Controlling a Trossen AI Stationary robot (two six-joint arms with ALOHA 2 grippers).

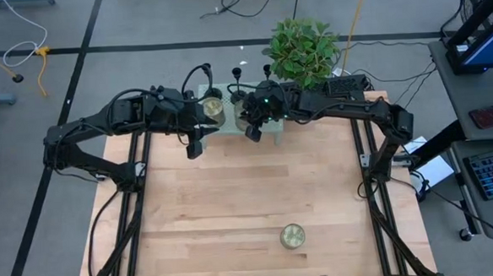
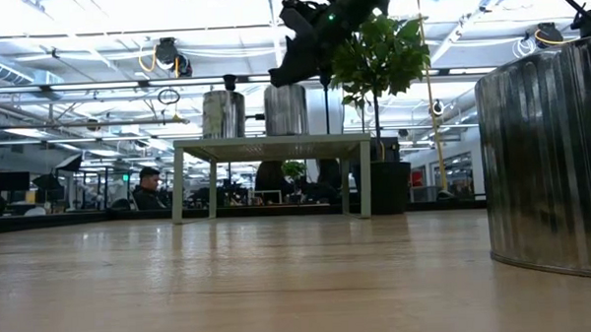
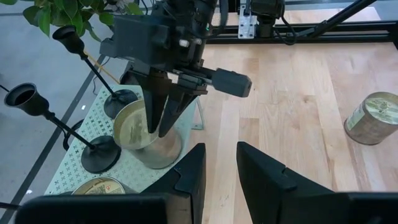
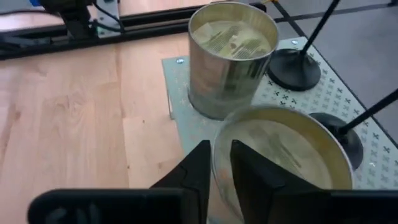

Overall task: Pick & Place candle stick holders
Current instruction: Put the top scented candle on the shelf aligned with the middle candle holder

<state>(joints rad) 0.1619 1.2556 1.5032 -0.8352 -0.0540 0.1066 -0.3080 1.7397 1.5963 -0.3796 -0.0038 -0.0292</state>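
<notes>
Black candle stick holders stand by their disc bases on a pale perforated stand (image 1: 229,126) at the table's far edge. Two show in the left wrist view (image 3: 93,152) (image 3: 121,102), and their bases show in the right wrist view (image 4: 292,68) (image 4: 339,134). Two open tin cans also stand on the stand. My right gripper (image 1: 253,131) (image 3: 160,127) is slightly open at the right-hand can (image 3: 146,137) (image 4: 280,149). My left gripper (image 1: 195,147) (image 3: 221,174) is open and empty, above the table just near of the stand's left part, beside the other can (image 1: 214,108). My right gripper is letting go of the can's rim (image 4: 216,158) on the side toward the table's near edge. The wall is loose between the fingers, with one finger (image 4: 249,168) inside the can and one (image 4: 198,165) outside. The fingers come from above, at a slant. The can stands upright with its bottom on the stand (image 2: 286,109).
A third tin can (image 1: 292,235) (image 3: 373,118) stands on the bare wood near the table's front edge. A potted plant (image 1: 301,46) stands behind the stand's right end. The wooden table top (image 1: 249,188) stretches between the stand and the front can.
</notes>
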